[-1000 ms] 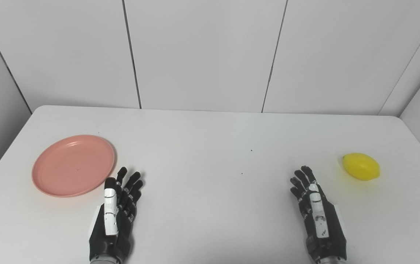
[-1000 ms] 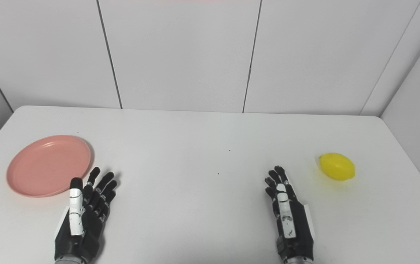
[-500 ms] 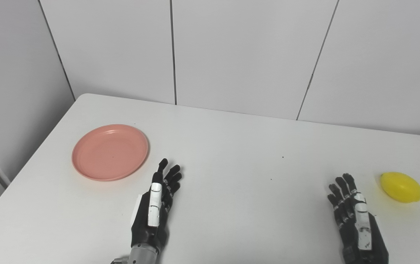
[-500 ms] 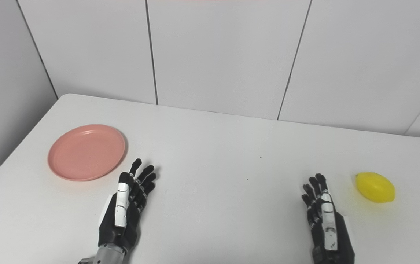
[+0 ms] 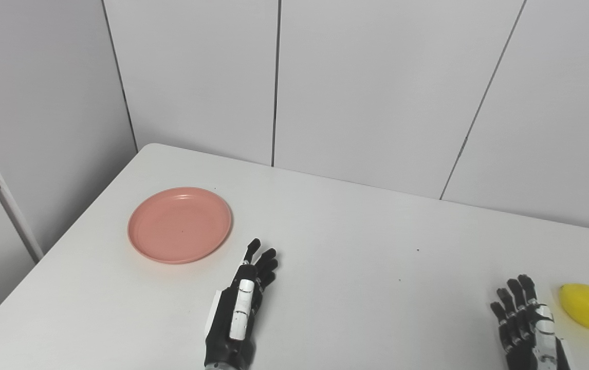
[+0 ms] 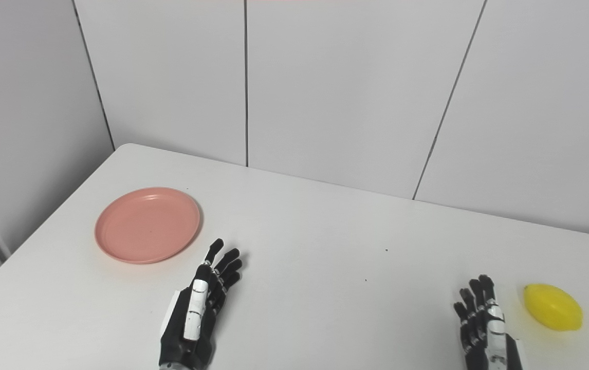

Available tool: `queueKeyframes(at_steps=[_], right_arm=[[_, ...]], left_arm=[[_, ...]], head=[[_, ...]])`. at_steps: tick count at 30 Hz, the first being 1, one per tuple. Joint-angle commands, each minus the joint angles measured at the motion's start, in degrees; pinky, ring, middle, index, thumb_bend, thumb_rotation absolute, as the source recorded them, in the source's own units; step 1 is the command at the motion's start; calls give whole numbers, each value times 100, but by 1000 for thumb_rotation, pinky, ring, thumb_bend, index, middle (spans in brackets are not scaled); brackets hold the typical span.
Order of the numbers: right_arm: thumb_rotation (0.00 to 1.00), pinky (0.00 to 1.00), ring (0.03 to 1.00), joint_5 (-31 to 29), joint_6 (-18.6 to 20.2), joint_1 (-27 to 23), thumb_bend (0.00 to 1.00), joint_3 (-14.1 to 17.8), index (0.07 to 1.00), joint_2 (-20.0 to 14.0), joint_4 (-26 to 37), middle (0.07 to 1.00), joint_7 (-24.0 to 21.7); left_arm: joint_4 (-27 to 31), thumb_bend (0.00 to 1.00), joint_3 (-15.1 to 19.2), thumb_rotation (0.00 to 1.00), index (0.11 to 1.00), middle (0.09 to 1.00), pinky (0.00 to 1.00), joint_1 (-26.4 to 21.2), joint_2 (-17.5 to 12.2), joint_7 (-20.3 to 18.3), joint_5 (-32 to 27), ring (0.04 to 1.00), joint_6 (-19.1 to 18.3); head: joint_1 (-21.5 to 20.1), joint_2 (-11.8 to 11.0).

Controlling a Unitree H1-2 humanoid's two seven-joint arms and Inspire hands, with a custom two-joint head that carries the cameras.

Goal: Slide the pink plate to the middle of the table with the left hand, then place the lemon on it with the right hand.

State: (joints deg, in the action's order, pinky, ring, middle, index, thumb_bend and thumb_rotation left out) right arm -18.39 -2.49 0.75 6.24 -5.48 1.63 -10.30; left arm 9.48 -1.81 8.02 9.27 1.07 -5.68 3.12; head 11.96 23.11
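Hands, left hand (image 5: 238, 318) and right hand (image 6: 484, 334), hover spread, empty, apart from unmarked pink plate (image 5: 180, 224) and lemon (image 6: 553, 307).

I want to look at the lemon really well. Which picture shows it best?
The right eye view: the whole lemon sits clear on the table, well inside the picture. In the left eye view it is nearly at the right edge.

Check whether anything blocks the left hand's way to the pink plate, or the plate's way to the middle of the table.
Nothing visible does. The left hand hovers open above the white table, just right of the round pink plastic plate, with bare tabletop between them. The stretch from plate to table middle is bare too.
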Motion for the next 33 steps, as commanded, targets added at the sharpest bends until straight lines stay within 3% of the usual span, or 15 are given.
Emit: queueKeyframes(at_steps=[1,11,14,19,23,29,33], right_arm=[[964,1000,995,15,-113,263,648,-18,1000,89,-415,1000,-27],[961,1000,987,117,-159,278,646,-103,1000,240,-389,997,15],[958,1000,989,163,-188,277,641,-125,999,279,-386,993,38],[976,1000,988,231,-212,284,605,-151,996,350,-363,987,63],[976,1000,986,259,-215,280,589,-146,992,397,-358,982,85],[969,1000,979,301,-252,284,574,-142,988,445,-351,975,93],[982,1000,981,318,-274,292,557,-148,994,456,-342,979,78]], left_arm=[[149,735,60,876,902,885,912,6,-34,78,55,889,20],[830,801,371,886,897,884,895,-652,-415,-71,-154,890,-726],[1003,807,403,913,903,889,886,-915,-591,-66,-191,889,-1054],[1352,841,592,939,884,861,903,-1562,-1045,-93,-489,872,-1973],[1488,852,772,953,844,822,858,-1888,-1225,-50,-600,832,-2283],[1289,836,1089,972,734,719,692,-2322,-1578,-90,-650,724,-2091],[814,874,1340,996,722,693,695,-2632,-2018,-274,-788,702,-1885]], head=[[-33,8],[-207,21],[-229,8],[-268,-24],[-290,-21],[-299,-30],[-292,-27]])
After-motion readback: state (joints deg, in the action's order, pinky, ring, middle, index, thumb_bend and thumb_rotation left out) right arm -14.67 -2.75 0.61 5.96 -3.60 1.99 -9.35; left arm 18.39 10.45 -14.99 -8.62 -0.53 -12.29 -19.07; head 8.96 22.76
